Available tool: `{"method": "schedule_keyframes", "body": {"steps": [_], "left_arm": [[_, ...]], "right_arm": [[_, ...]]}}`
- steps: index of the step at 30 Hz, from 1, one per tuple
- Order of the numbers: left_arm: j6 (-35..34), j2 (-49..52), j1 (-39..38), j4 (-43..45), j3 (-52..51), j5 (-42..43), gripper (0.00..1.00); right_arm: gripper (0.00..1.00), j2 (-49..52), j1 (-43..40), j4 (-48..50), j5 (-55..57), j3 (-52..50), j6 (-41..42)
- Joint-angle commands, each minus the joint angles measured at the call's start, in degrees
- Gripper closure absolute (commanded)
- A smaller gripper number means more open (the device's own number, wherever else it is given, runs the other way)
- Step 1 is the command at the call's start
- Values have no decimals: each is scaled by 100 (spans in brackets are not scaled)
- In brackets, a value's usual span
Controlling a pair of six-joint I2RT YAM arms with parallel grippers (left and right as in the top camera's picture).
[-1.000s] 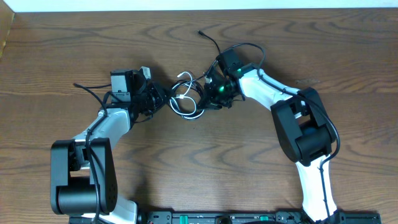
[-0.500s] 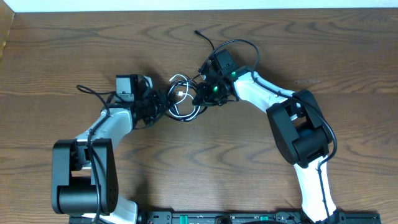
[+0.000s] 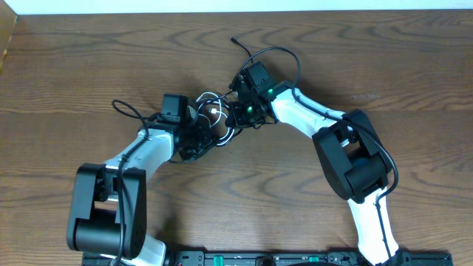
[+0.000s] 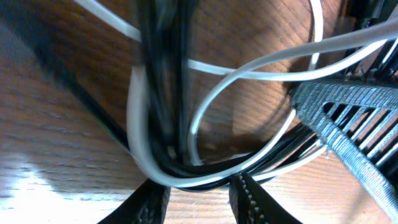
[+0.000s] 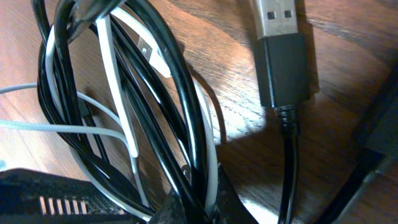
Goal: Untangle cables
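The cables (image 3: 216, 112), white and black loops tangled together, lie at the table's middle between my two grippers. One black end (image 3: 235, 41) trails toward the far edge. My right gripper (image 3: 240, 112) is shut on a bundle of black and white cable strands (image 5: 198, 186) at the tangle's right side. A black USB plug (image 5: 281, 37) lies on the wood beside it. My left gripper (image 3: 202, 134) is open at the tangle's left side. In the left wrist view its fingertips (image 4: 200, 202) sit right at the looped white and black cables (image 4: 165, 177), with no bare wood separating them.
A grey ribbed part of the other gripper (image 4: 354, 124) crowds the right of the left wrist view. A thicker black arm cable (image 3: 127, 109) loops left of the left arm. A light strip runs along the table's far edge (image 3: 222, 6).
My left arm has moved right and closed in on the tangle. My right gripper has shifted left and slightly farther back with the cables, and the loops have bunched tighter.
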Motion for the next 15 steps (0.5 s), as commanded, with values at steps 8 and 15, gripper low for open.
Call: {"method": "schedule_keyframes", "body": {"steps": [8, 15], "left_arm": [[-501, 48, -225, 358, -4, -1314, 67], [-507, -44, -216, 549, 24, -1309, 63]], "right_arm": [[99, -70, 223, -61, 341, 0, -315], [99, -70, 249, -238, 651, 0, -334]]}}
